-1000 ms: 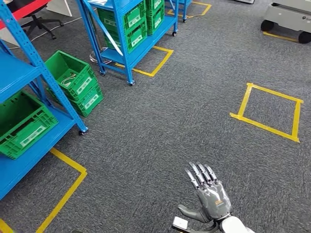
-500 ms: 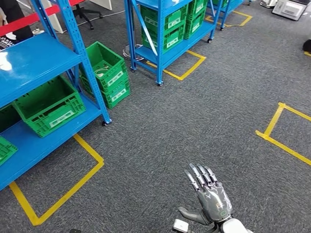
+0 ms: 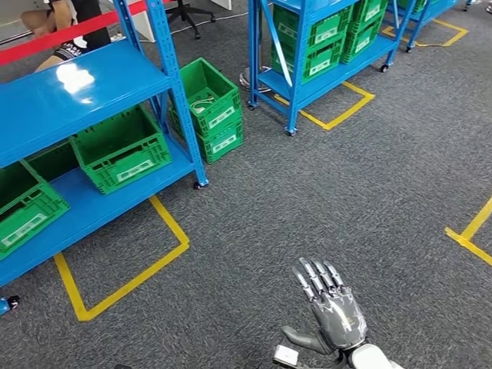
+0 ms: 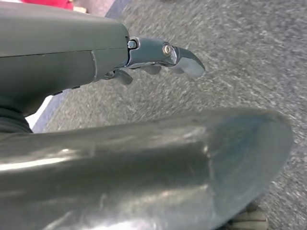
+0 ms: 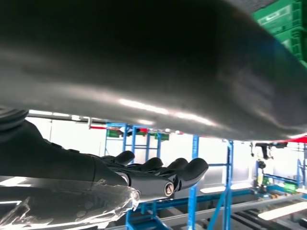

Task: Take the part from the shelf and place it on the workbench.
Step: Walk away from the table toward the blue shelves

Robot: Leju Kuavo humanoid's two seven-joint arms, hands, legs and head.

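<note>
A blue shelf point(image 3: 87, 84) stands at the left of the head view, with green crates point(image 3: 121, 154) on its lower level. What lies inside them is too small to tell. My right hand point(image 3: 330, 311) hangs low over the grey carpet, fingers straight and spread, thumb out to the side, holding nothing. In the right wrist view its dark fingers point(image 5: 155, 175) stretch out beside a strip of clear plastic film point(image 5: 72, 206). In the left wrist view my left hand point(image 4: 108, 57) reaches out over the carpet with nothing in it.
Two stacked green crates point(image 3: 211, 108) sit on the floor by the shelf's post. A second blue shelf point(image 3: 313, 69) with crates stands further back. Yellow tape lines point(image 3: 168, 231) mark the carpet. A person point(image 3: 69, 23) sits behind the near shelf.
The whole picture has swung: the camera has turned left, bringing the near shelf further into view. My right hand keeps the same pose and place in the picture.
</note>
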